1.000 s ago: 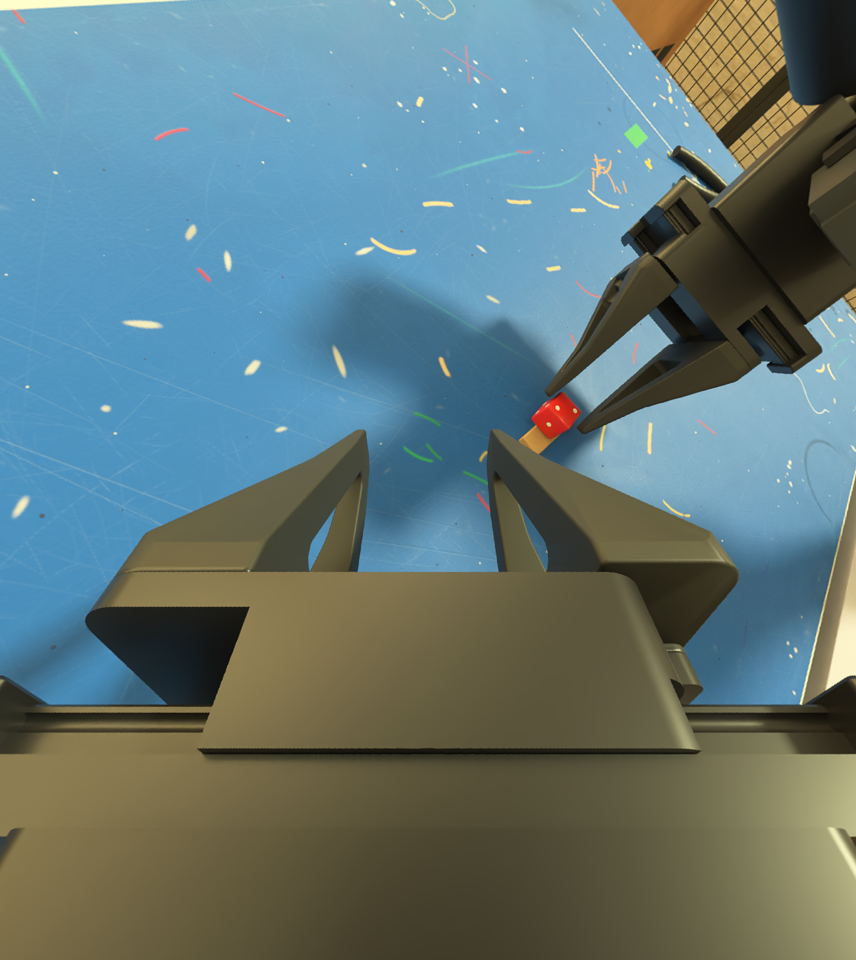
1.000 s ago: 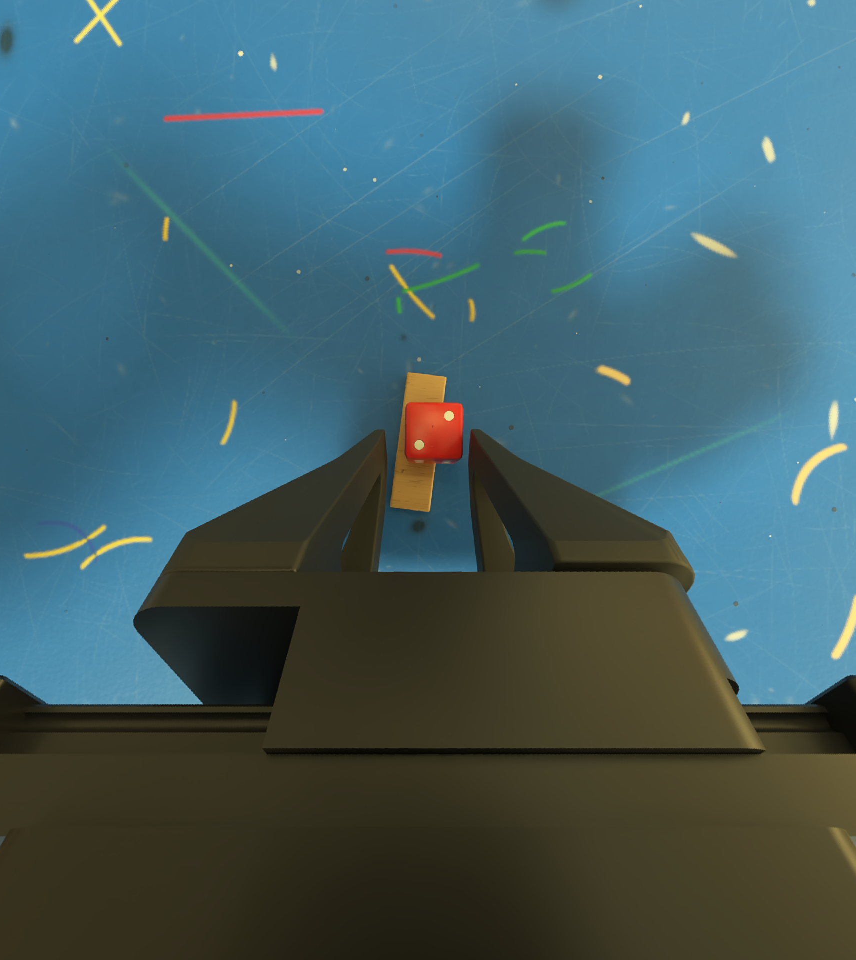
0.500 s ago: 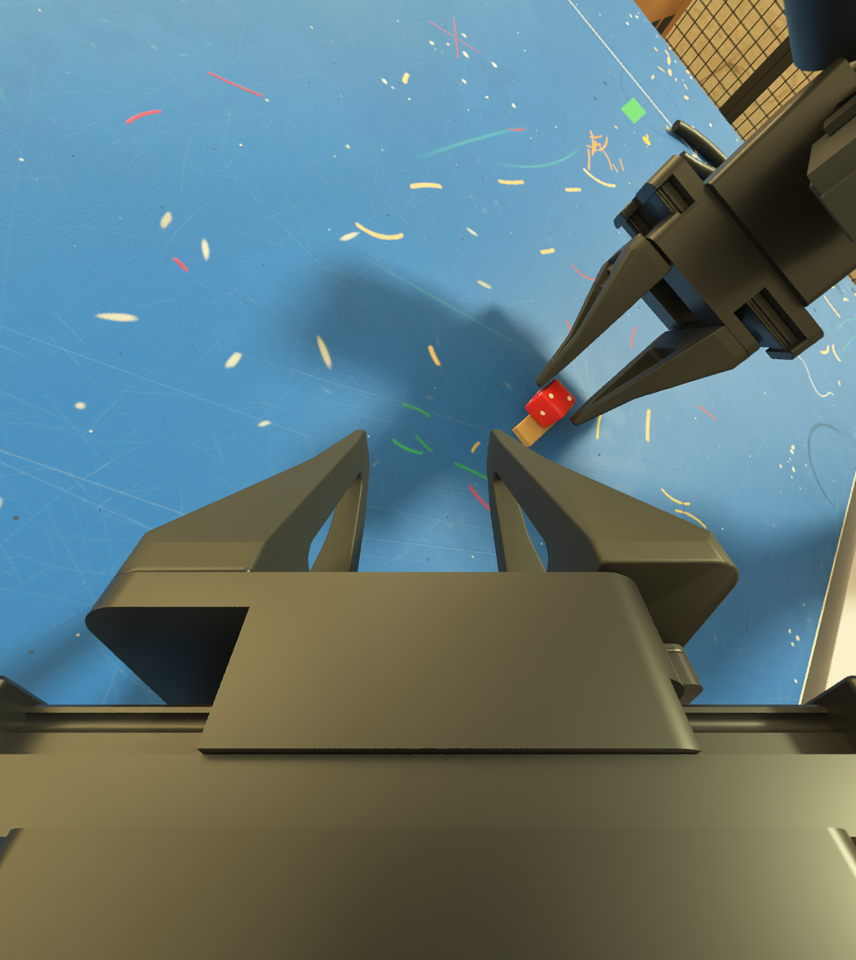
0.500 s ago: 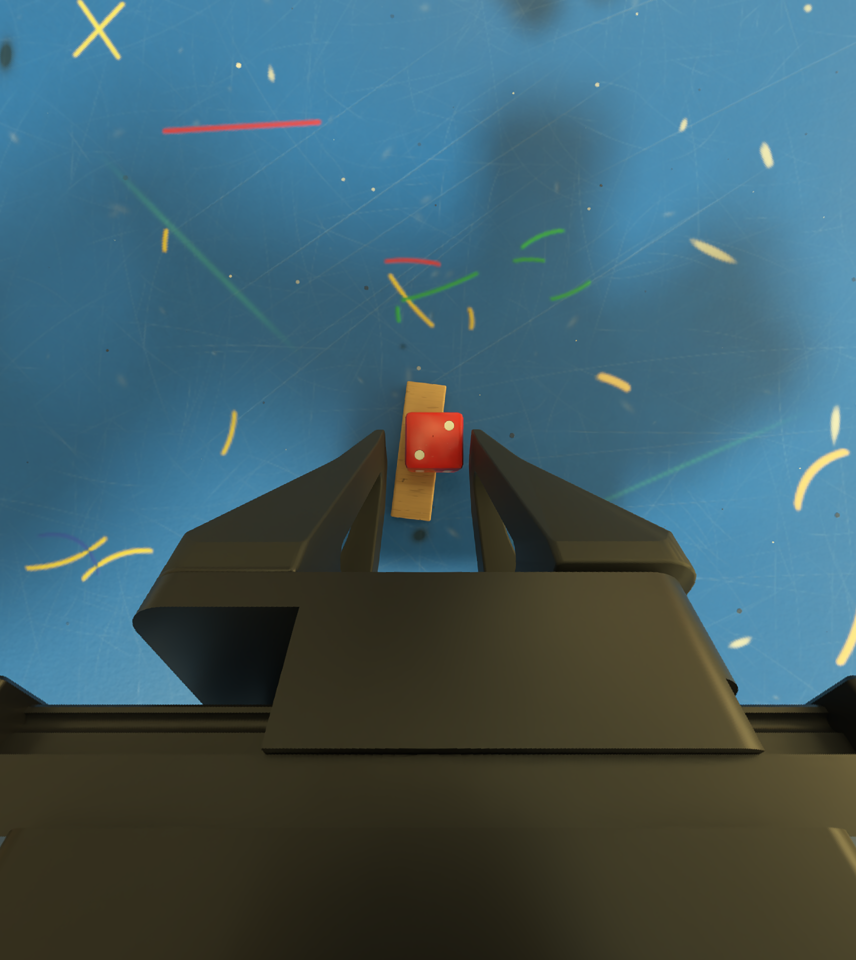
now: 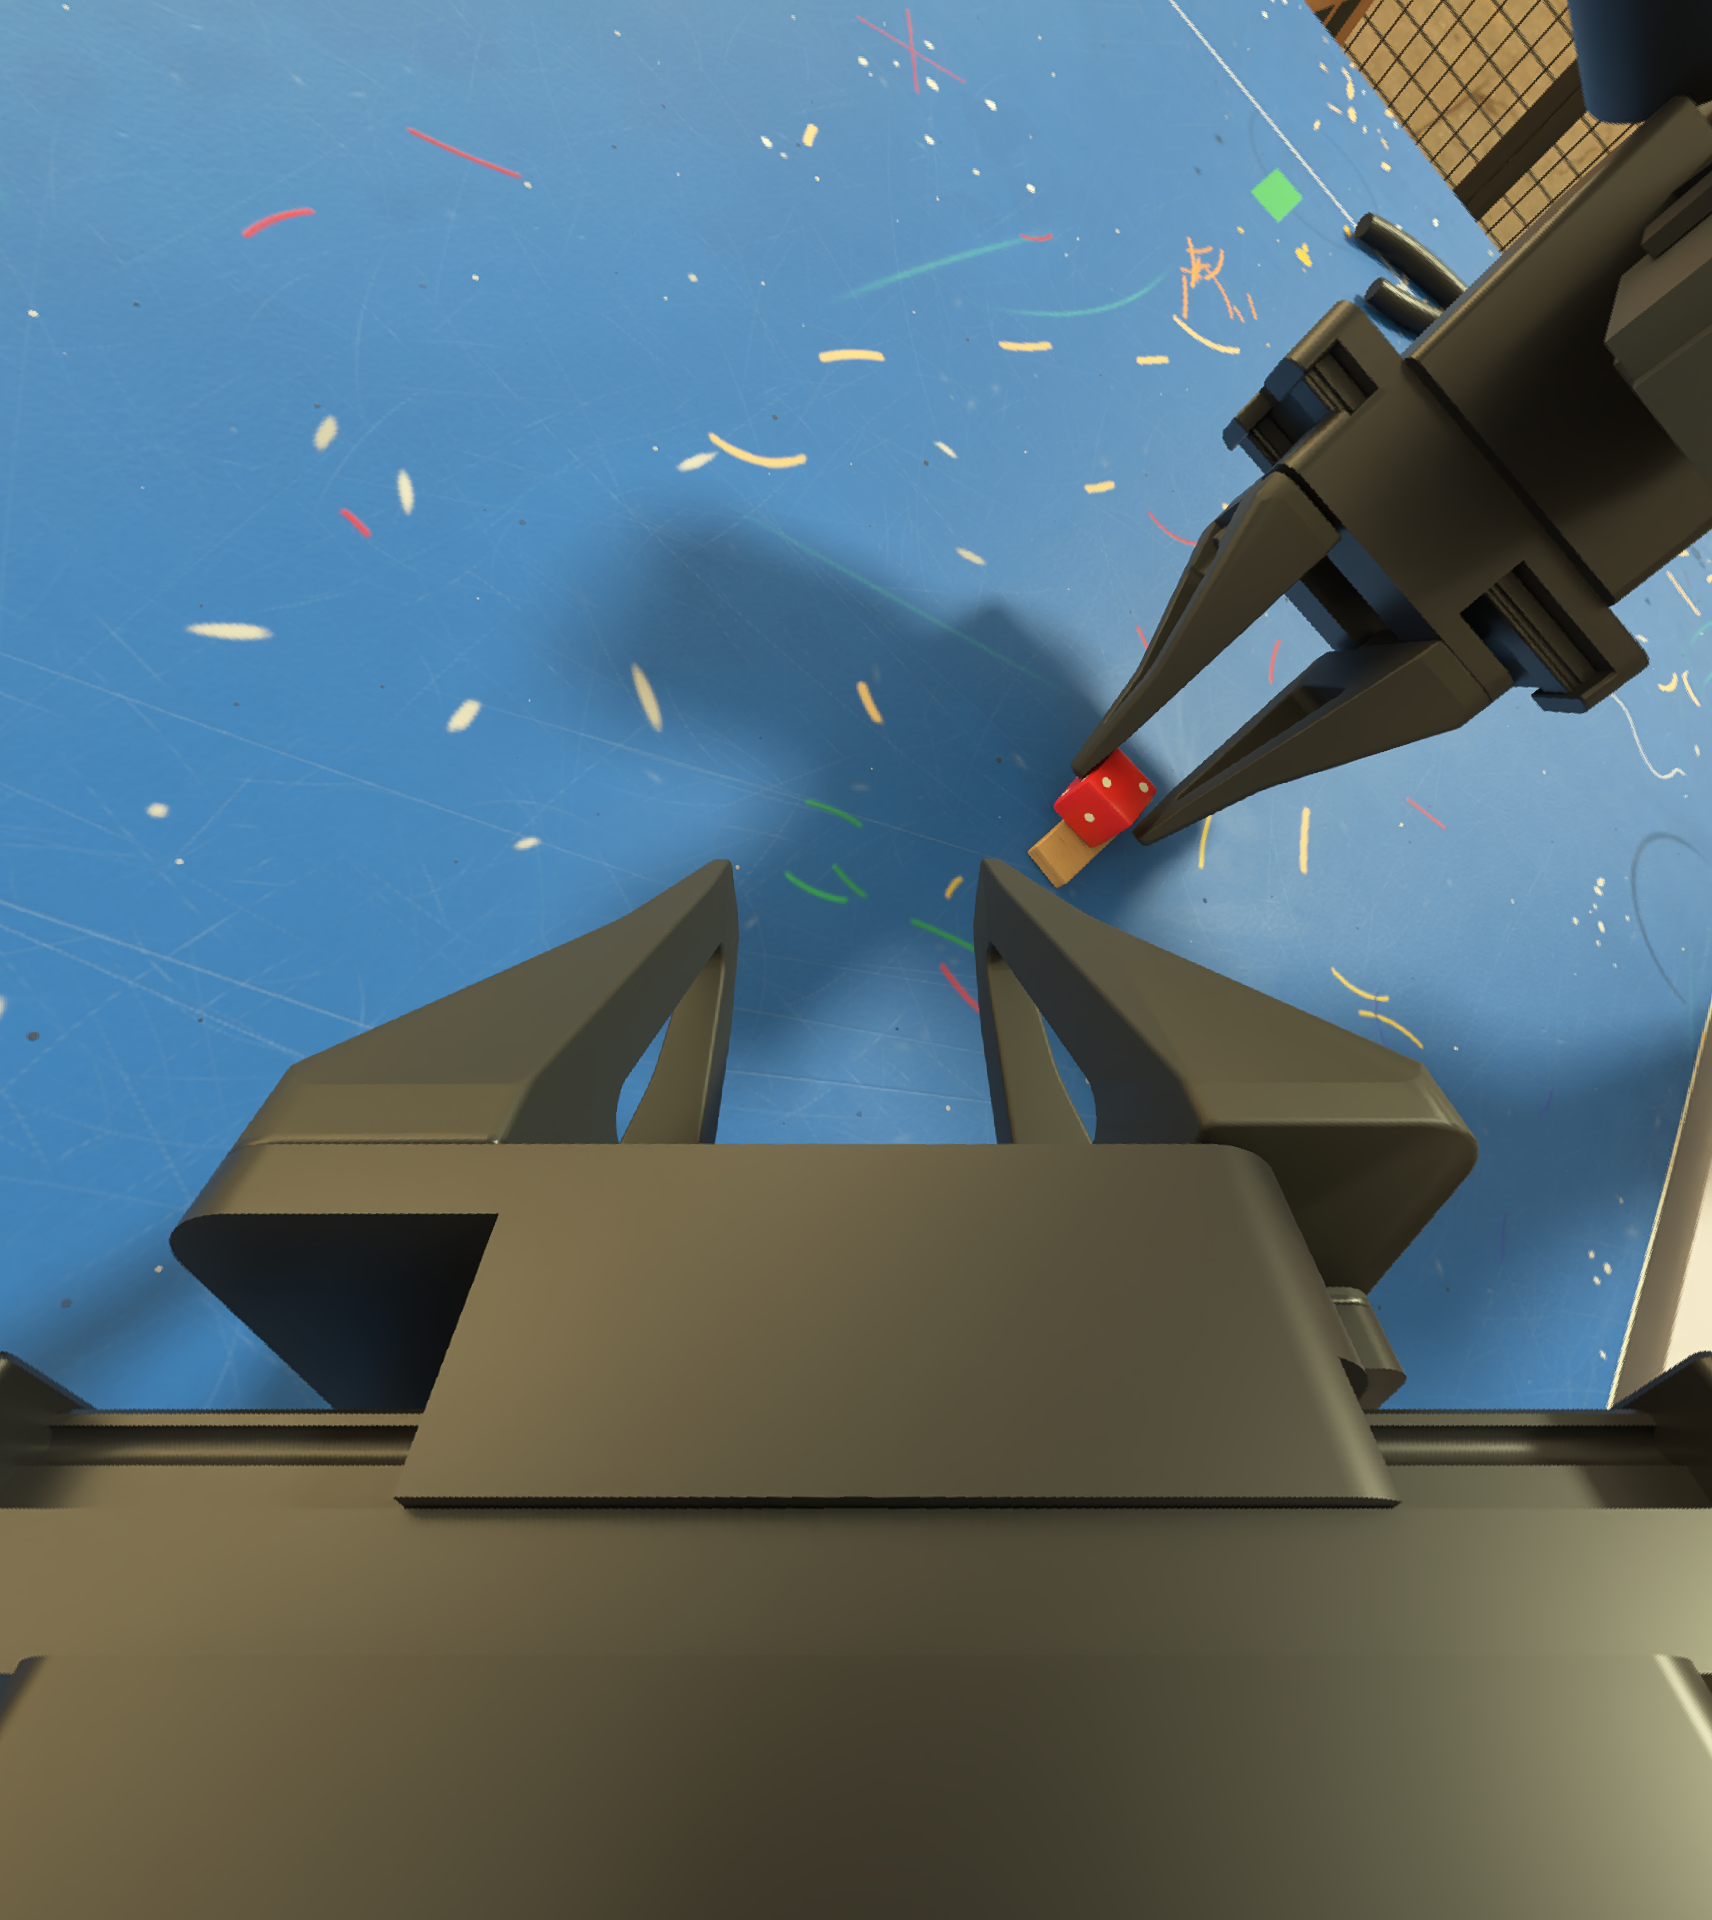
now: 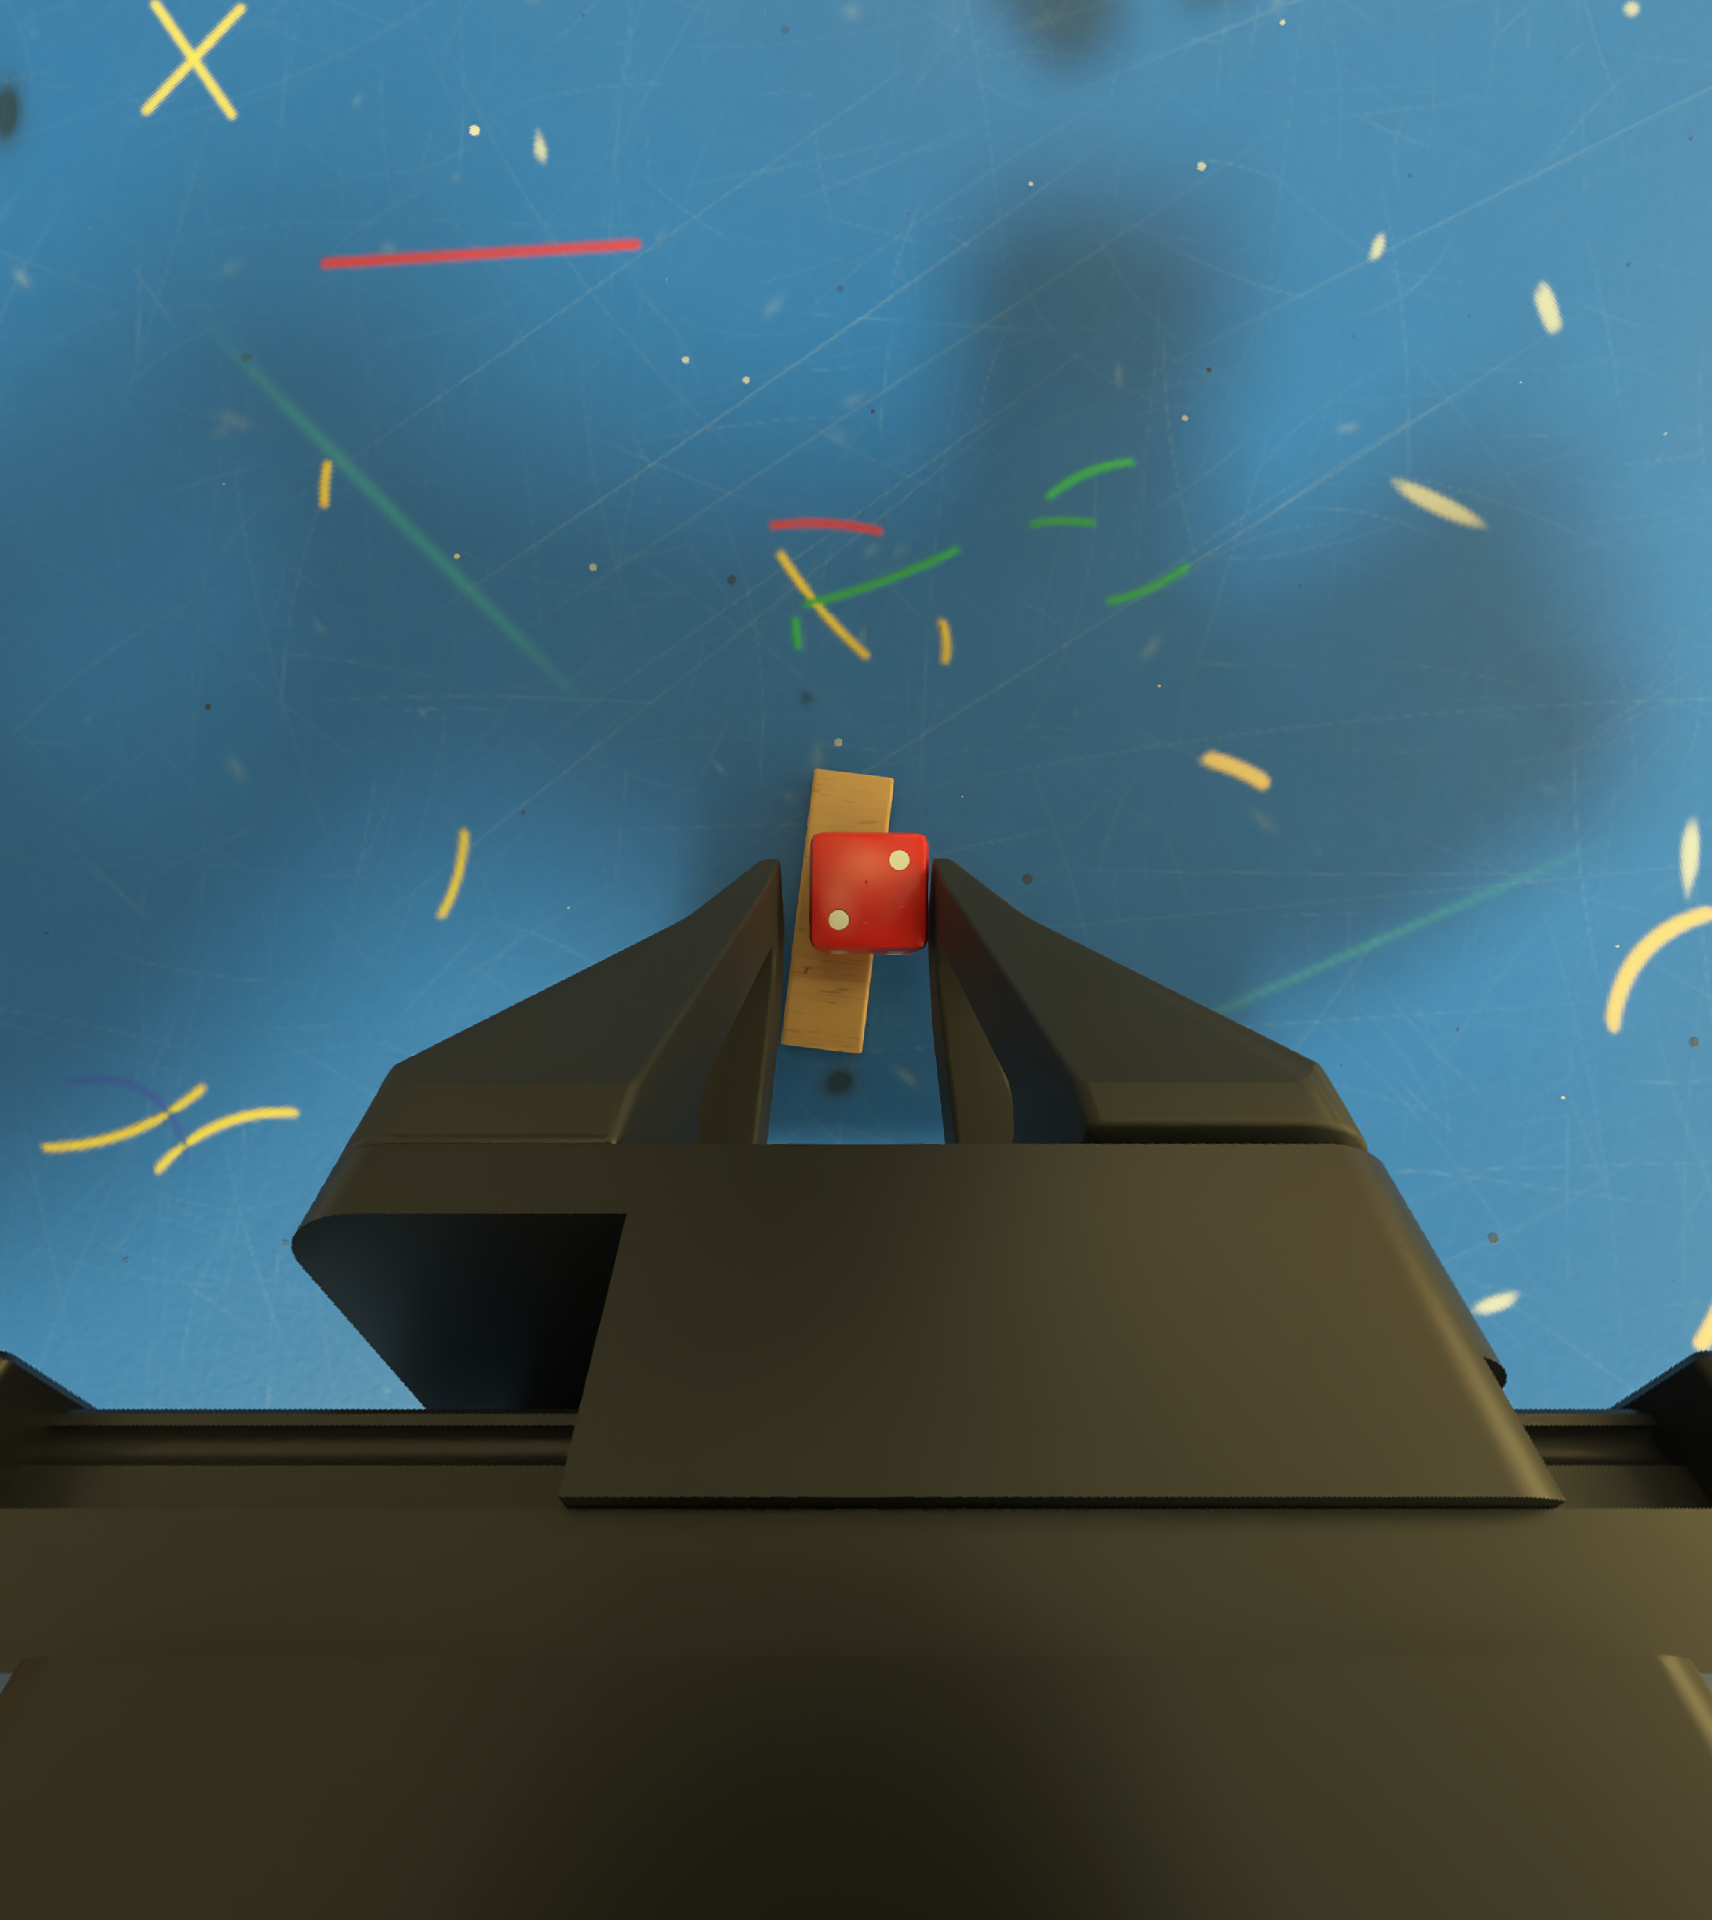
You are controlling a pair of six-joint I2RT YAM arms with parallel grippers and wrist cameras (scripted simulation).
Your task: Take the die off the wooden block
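Right wrist view shows one small red cube die with pale pips (image 6: 867, 891) resting on one thin tan wooden block (image 6: 828, 992), between the fingertips of the right gripper (image 6: 854, 883); its right finger touches the die, its left finger stands just beside it with a narrow gap, so a firm grip cannot be confirmed. Left wrist view shows the left gripper (image 5: 854, 878) parted and empty, near the block's end, above the scratched blue tabletop (image 5: 416, 727). The die hides the block's middle.
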